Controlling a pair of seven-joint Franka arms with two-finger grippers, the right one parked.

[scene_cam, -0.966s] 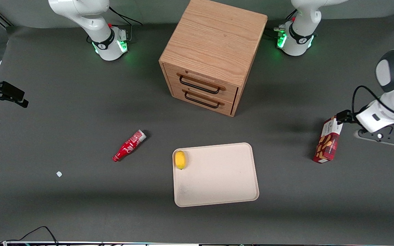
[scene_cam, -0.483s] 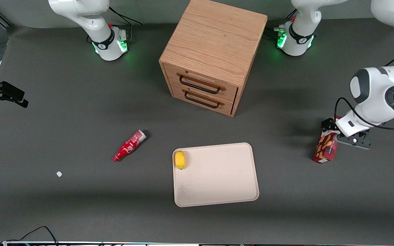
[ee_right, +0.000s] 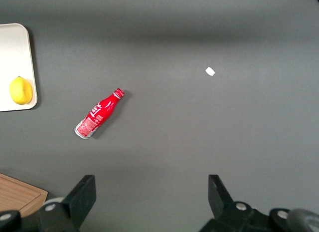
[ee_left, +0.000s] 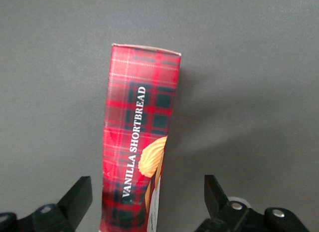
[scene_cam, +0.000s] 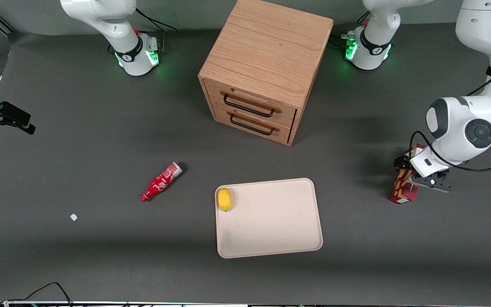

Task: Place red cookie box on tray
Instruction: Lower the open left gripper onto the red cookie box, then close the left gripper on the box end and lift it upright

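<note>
1. Dark grey matting covers the table (scene_cam: 100,128), and the red cookie box (scene_cam: 403,187) lies on its long narrow side on it toward the working arm's end, well apart from the tray (scene_cam: 271,230).
2. Directly above the box hangs the gripper (ee_left: 148,202), its fingers spread wide, one on each side of the carton with a gap at both; nothing is pinched yet.
3. Lying lengthwise, the box looks fairly stable. If the gripper drops off-centre, one finger could knock it askew before the other makes contact.
4. The wrist view shows the carton closer to one finger than the other, so closing may shove it sideways or twist it first.
5. Thin cardboard may buckle under a hard squeeze, while a light one could let it slip during the carry.
6. A lemon (scene_cam: 225,199) already sits at the tray's edge; setting the box down on it would leave the box tilted or rolling off.
7. A soda bottle (scene_cam: 160,182) and a wooden drawer cabinet (scene_cam: 267,64) lie clear of the likely path.
</note>
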